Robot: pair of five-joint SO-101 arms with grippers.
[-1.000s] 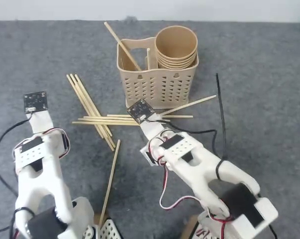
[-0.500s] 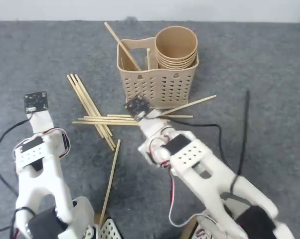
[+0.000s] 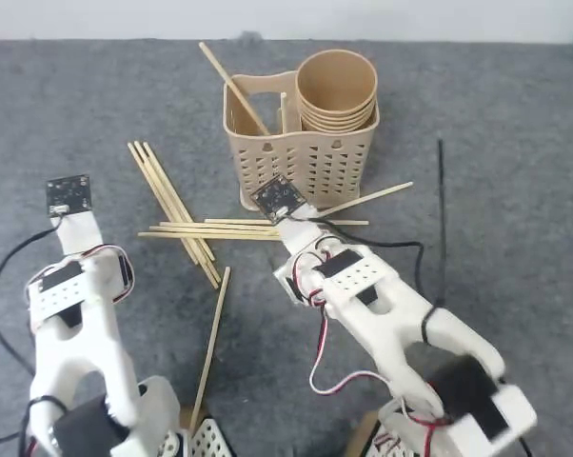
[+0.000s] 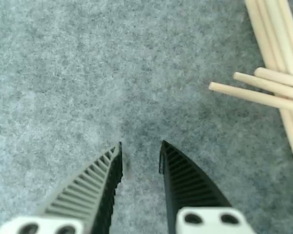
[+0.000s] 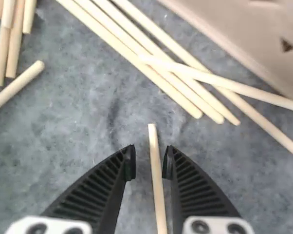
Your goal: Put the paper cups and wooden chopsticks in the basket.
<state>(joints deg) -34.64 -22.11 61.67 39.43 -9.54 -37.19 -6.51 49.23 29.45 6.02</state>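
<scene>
Near the foot of the basket (image 3: pixel 301 162), the right gripper (image 5: pixel 149 163) is poised low over the grey tabletop (image 3: pixel 515 143). Its fingers (image 5: pixel 112 190) are slightly parted, with a single chopstick (image 5: pixel 154 161) lying lengthwise between them and a gap seen on one side. More wooden chopsticks (image 3: pixel 177 209) are scattered just beside the basket. A leaning chopstick (image 3: pixel 231 84) is seen inside it, next to the stacked paper cups (image 3: pixel 336 90). The left gripper (image 4: pixel 140 156) is poised well apart over bare tabletop, with its fingers released.
</scene>
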